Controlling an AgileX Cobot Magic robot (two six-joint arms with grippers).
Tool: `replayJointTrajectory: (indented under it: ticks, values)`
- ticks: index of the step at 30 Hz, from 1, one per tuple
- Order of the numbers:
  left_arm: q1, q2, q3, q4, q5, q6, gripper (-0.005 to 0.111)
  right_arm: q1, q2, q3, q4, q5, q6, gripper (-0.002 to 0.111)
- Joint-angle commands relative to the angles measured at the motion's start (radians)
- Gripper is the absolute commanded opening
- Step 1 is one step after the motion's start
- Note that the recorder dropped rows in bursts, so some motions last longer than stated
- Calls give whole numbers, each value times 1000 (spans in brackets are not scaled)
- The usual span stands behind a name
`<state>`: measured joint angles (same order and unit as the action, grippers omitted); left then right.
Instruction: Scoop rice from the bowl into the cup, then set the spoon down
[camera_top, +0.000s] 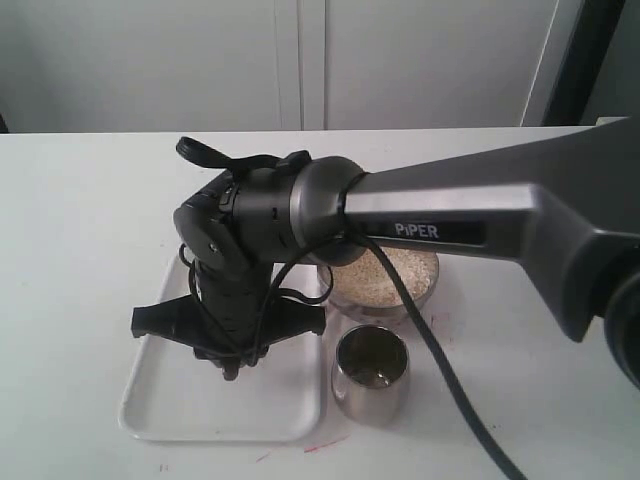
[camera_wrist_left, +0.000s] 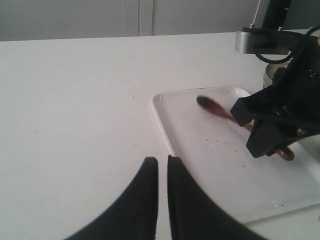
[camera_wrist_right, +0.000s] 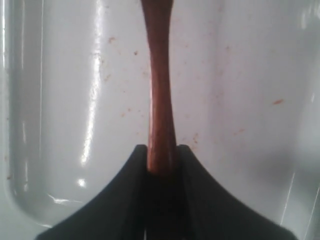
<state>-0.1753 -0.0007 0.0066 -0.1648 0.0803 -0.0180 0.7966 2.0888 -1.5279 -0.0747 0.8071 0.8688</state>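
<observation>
The dark reddish-brown spoon has its slim handle between the jaws of my right gripper, which is partly open. Its oval end lies low over the white tray, blurred; whether it touches the tray cannot be told. In the exterior view the right gripper points down at the tray and hides the spoon. The steel bowl of pale rice sits right of the tray. The steel cup stands in front of the bowl. My left gripper is open and holds nothing, well above the table.
The right arm reaches across the table over the bowl, and its black cable hangs down beside the cup. Small reddish specks dot the tray floor. A white wall stands behind the table.
</observation>
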Motion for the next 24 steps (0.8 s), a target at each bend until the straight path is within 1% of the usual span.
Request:
replayJointTrajectory:
  ticks: [1,6,9,12,17,20,24]
  values:
    - [-9,1,-7,-6,-4,-1,14,0,-2,-7,-6,-17,-8,22]
    - [-9,1,-7,-6,-4,-1,14,0,-2,-7,-3,-32,-8,22]
    - [-9,1,-7,-6,-4,-1,14,0,-9,-7,-3,-2,-33,22]
    - [-9,1,-7,-6,-4,-1,14,0,-41,-7,32,43,-179,22]
    - [-9,1,-7,-6,-4,-1,14,0,-129,-7,49,105,-322,19]
    - [-9,1,-7,-6,-4,-1,14,0,-200,-7,18,206,-466,17]
    - [-9,1,-7,-6,-4,-1,14,0,-307,-5,-35,360,-568,17]
